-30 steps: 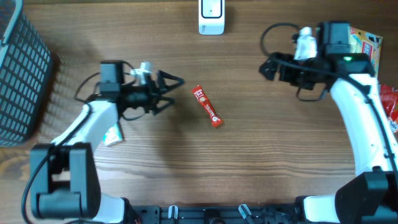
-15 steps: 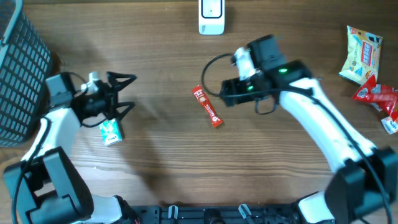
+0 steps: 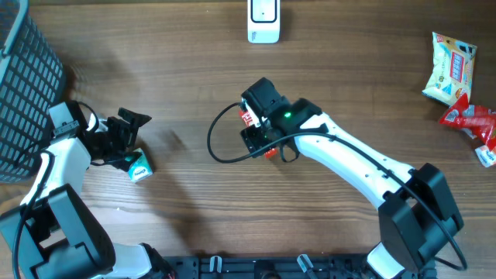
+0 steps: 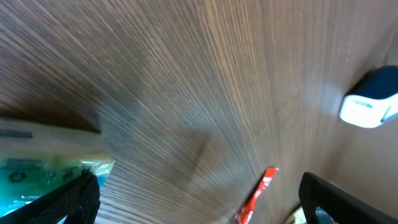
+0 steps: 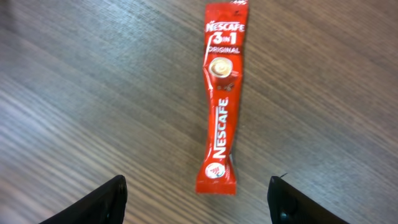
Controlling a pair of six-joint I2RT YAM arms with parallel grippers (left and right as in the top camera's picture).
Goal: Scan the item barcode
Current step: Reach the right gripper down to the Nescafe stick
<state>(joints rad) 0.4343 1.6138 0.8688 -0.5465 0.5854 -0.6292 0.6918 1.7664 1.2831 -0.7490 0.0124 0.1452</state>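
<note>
Red sachet (image 5: pixel 221 99) now beneath parted right fingers (image 5: pixel 109 199); left fingers (image 4: pixel 68 199) wide, withdrawn.

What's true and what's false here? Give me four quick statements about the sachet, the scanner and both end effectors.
The red sachet lies flat on the table. True.
The right end effector is shut on the sachet. False: its fingers stand apart on either side, not touching it.
The white scanner sits apart from the sachet. True.
The left end effector holds the green packet. False: it is open, and the packet lies on the table.
</note>
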